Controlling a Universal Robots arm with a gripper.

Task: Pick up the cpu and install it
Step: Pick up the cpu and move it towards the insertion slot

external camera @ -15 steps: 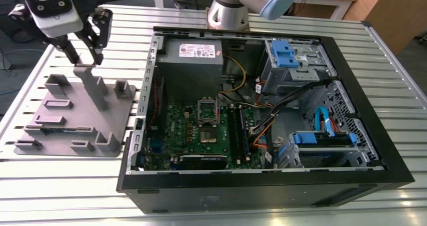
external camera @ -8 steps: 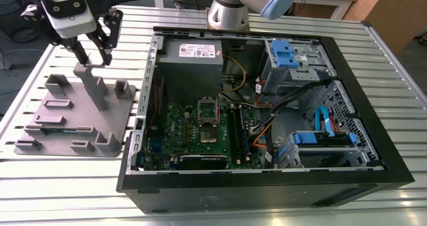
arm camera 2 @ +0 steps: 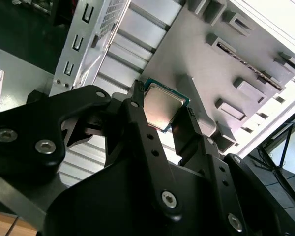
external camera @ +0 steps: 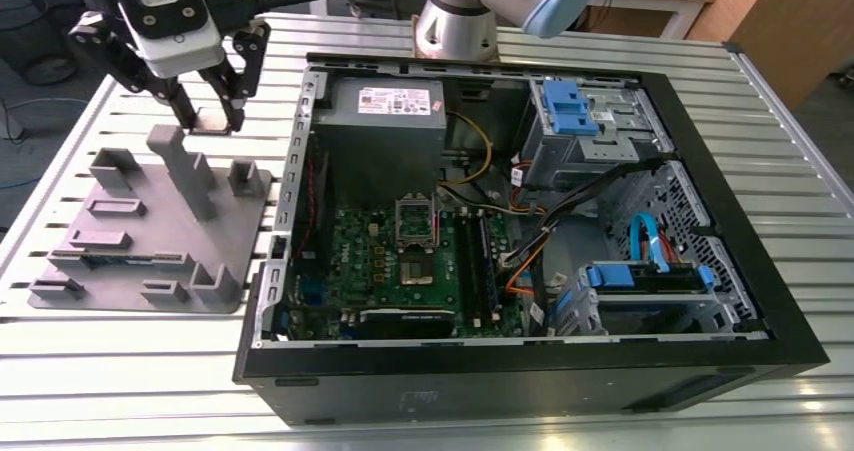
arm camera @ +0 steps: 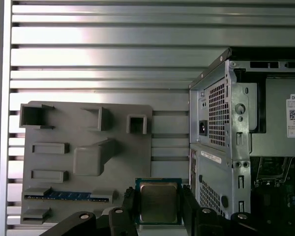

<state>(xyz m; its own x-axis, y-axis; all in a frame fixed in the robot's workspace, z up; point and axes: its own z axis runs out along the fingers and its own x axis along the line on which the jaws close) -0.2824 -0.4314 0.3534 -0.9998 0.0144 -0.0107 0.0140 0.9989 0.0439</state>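
Pincer [external camera: 214,121] closed narrow on the cpu [arm camera: 159,202], clamping it by two opposite edges, one black finger [arm camera: 129,209] pressed against each side.

Small, flat and square. Dull silvery-grey metal lid with softly rounded corners, seated on a thin blue-green board showing as a narrow rim all round. Lid turned toward the cameras in both wrist views, plain and smooth, with a faint warm glare across it in the second wrist view. Far smaller than anything else nearby.

Held roughly level and seemingly lifted clear, over one corner of the grey tray [external camera: 147,231], close to the tall upright post [external camera: 187,171]. In the exterior view, hanging just beyond the tray's far edge, toward the exterior view's left of the computer case [external camera: 534,371].

Tray lying flat on the slatted metal tabletop [external camera: 134,371], dotted with low blocks and open-topped pockets. One slim memory stick [arm camera: 66,195], blue and green, lying in a long slot near the tray's edge.

Case resting on its side, open at the top, just beside the tray. Inside, a green motherboard [external camera: 400,261] with a metal-framed socket [external camera: 416,226] near its middle, well apart from the cpu. Grey power supply box [external camera: 387,121] beyond the board, blue drive brackets [external camera: 567,101] toward the exterior view's right, with bundles of coloured cables between.
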